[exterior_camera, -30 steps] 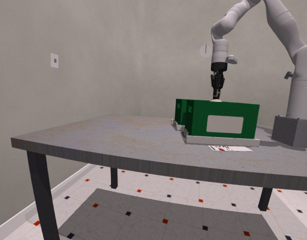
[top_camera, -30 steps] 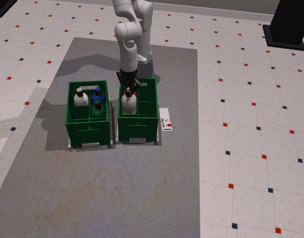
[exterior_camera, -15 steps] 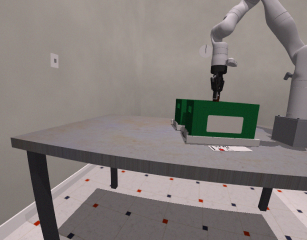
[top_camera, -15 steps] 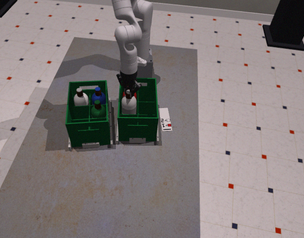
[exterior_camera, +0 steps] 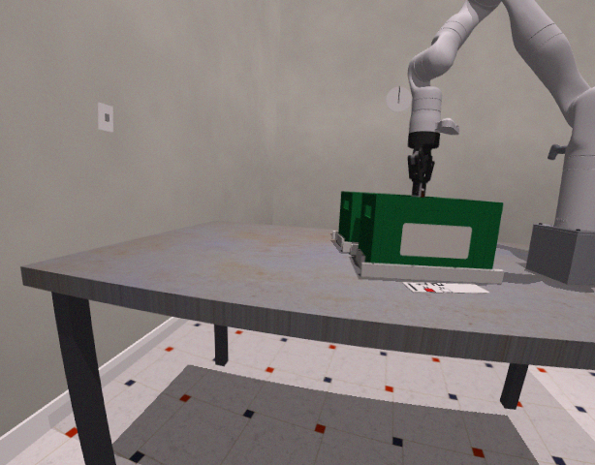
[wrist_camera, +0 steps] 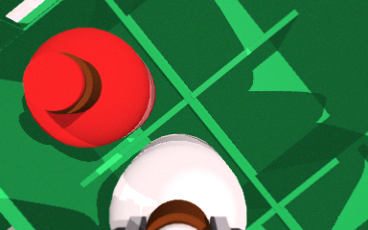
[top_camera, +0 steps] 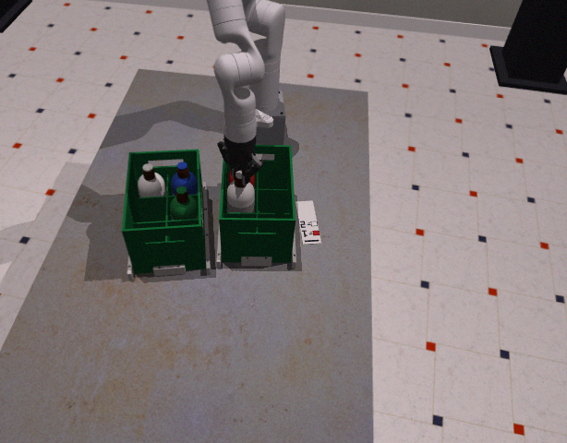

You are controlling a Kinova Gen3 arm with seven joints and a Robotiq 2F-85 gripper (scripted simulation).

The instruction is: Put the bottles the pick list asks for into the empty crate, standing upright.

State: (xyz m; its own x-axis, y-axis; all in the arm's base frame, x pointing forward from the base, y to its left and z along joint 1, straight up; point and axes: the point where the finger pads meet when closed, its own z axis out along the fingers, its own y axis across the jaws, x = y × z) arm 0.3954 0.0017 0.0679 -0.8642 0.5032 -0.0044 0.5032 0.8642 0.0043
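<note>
My gripper [top_camera: 244, 178] [exterior_camera: 419, 193] [wrist_camera: 177, 224] is shut on the brown neck of a white bottle [top_camera: 240, 194] [wrist_camera: 186, 174]. That bottle is upright, low in the middle-left compartment of the right crate [top_camera: 274, 243] [exterior_camera: 438, 207]; its base is hidden. A red bottle [wrist_camera: 109, 57] stands in the compartment behind it. The left crate [top_camera: 145, 252] [exterior_camera: 344, 225] holds another white bottle [top_camera: 150, 185], a blue bottle [top_camera: 184, 183] and a green bottle [top_camera: 182, 208]. The pick list [top_camera: 305, 209] [exterior_camera: 470, 289] shows red 1 and white 2.
The crates stand side by side, level in light holders [top_camera: 256, 261] [exterior_camera: 427, 273] on the grey table [top_camera: 202, 343] [exterior_camera: 198, 264]. Green dividers [wrist_camera: 224, 139] run close beside the held bottle. The arm's base [exterior_camera: 563, 255] stands behind the right crate.
</note>
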